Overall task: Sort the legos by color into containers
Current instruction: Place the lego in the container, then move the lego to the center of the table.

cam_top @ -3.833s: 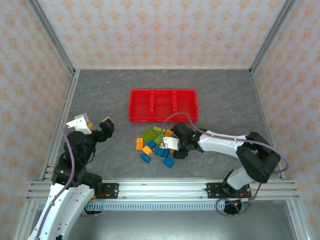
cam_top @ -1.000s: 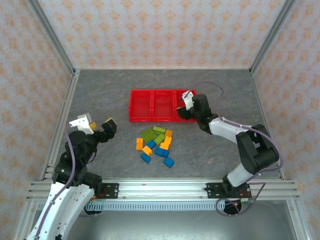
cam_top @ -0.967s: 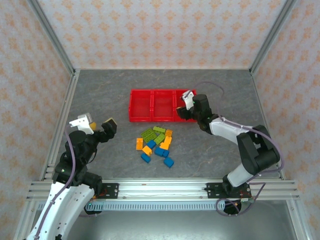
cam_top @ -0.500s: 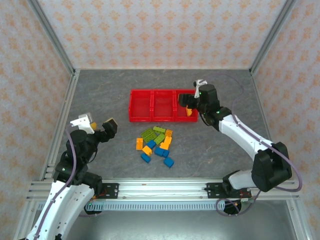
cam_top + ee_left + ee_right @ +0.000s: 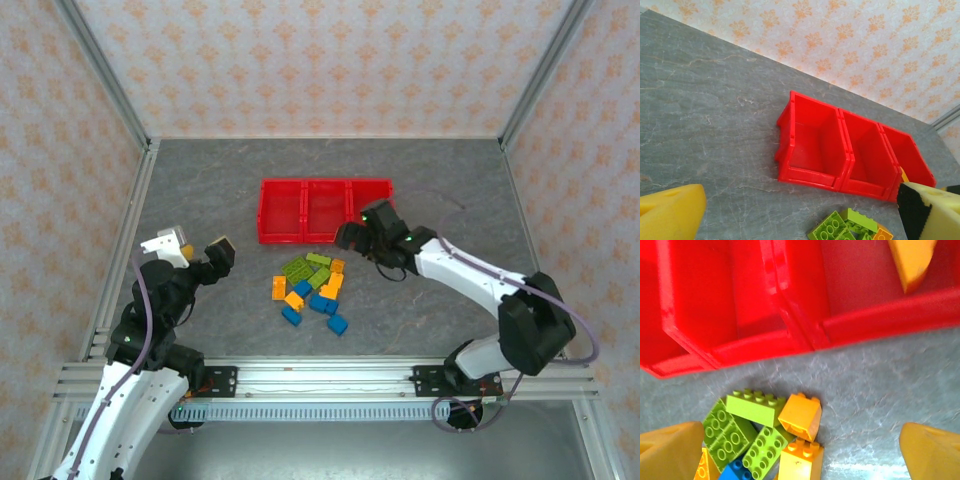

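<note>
Now right claw [image 5: 352,237] back off right-hand bin [image 5: 875,322], jaws wide apart, empty. Orange brick [image 5: 912,260] dropped inside. One sorted; lego pile [image 5: 312,285] on worktop remains. Left claw [image 5: 192,250] apart, idle.

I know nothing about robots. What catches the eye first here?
The bright red containers stand in the middle of the grey table, and a heap of blue, green and orange legos lies on their near side. The right tool hovers open at the containers' near edge, while the left tool, also open, hangs far left.
</note>
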Robot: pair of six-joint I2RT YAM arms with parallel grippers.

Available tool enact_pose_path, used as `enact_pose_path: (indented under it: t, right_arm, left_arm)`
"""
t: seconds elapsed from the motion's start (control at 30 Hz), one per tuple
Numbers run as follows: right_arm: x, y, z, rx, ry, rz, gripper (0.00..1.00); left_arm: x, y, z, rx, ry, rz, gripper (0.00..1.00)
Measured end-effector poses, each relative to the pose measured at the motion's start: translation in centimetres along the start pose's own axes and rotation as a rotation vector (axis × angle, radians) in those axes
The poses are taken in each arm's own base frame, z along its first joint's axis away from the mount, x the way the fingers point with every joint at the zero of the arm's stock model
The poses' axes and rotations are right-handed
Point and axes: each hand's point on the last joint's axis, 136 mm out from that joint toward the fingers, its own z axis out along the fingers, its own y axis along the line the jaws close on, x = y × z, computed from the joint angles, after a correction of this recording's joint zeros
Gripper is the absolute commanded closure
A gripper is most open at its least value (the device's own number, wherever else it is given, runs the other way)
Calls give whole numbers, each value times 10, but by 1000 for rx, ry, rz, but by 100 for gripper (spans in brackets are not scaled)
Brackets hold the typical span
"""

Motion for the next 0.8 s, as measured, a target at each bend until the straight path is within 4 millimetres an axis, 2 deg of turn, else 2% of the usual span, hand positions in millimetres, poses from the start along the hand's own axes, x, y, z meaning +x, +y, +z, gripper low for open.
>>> enact_pose_path:
  t: [0.1, 0.17, 0.27, 0.4, 0.6, 0.7, 0.8]
  right_arm:
    - [26, -6, 27, 75, 80, -20, 2]
    - [39, -10, 44, 135, 126, -44, 6]
    - [48, -7, 63, 181, 159, -72, 12]
    - [41, 6, 67, 186, 134, -93, 15]
    - [43, -19, 75, 297, 129, -125, 16]
    - [40, -22, 74, 325, 109, -154, 17]
    - [37, -34, 71, 383, 92, -183, 19]
  left_arm:
    - [0, -2, 0, 10, 2, 0, 1]
    - [1, -3, 0, 17, 6, 0, 1]
    - [1, -3, 0, 18, 6, 0, 1]
    - [0, -4, -1, 21, 0, -1, 1]
    - [-4, -6, -5, 33, -22, -3, 1]
    - [-5, -6, -5, 35, -25, -3, 1]
    - [-5, -6, -5, 35, -24, -3, 1]
